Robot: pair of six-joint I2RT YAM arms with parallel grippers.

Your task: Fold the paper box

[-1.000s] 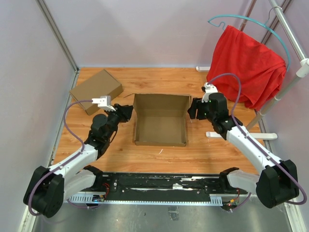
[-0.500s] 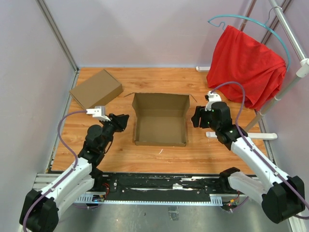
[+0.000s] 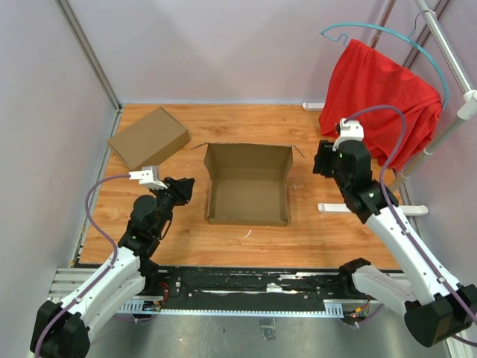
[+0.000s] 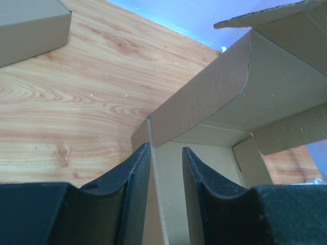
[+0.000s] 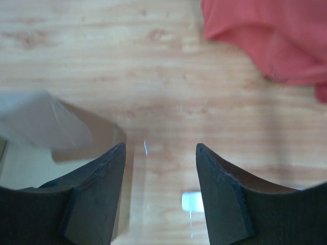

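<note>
The paper box sits open-topped in the middle of the wooden floor, its walls upright and a lid flap raised at the back. My left gripper hangs just left of the box's left wall, apart from it. In the left wrist view that gripper points at the box's near corner, jaws open, nothing clamped. My right gripper is raised to the right of the box. In its blurred wrist view the right gripper is open over bare wood, the box at the left.
A second, closed cardboard box lies at the back left, also in the left wrist view. A red cloth hangs on a white rack at the right. Grey walls enclose the floor.
Both arms have drawn back from the box: the left gripper slid down-left away from the left wall, the right gripper lifted up and to the right. The box stays put.
</note>
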